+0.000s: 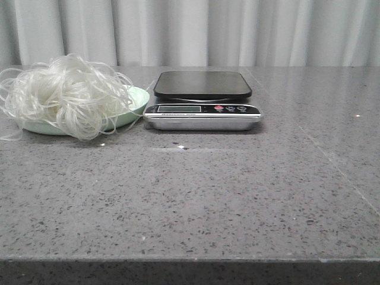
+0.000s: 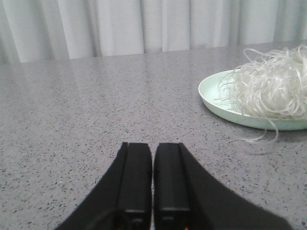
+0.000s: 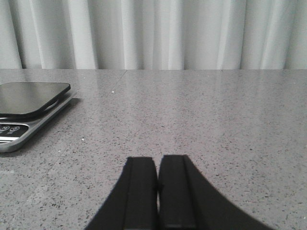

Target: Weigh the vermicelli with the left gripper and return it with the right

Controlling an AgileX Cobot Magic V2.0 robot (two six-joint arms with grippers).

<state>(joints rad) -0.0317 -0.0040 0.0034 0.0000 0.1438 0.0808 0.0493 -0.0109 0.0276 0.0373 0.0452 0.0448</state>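
The vermicelli (image 1: 66, 95) is a fluffy clump of thin white strands heaped on a pale green plate (image 1: 138, 102) at the back left of the table. It also shows in the left wrist view (image 2: 271, 88), on the plate (image 2: 216, 96). Right of the plate stands a kitchen scale (image 1: 202, 100) with a bare black platform; it shows in the right wrist view (image 3: 24, 112) too. My left gripper (image 2: 153, 146) is shut and empty, low over the table, apart from the plate. My right gripper (image 3: 158, 159) is shut and empty, to the right of the scale. Neither arm shows in the front view.
The grey speckled tabletop (image 1: 196, 196) ends in a front edge near the bottom of the front view. A pale curtain (image 1: 196, 29) hangs behind the table. A few loose strands trail off the plate onto the table (image 2: 254, 138).
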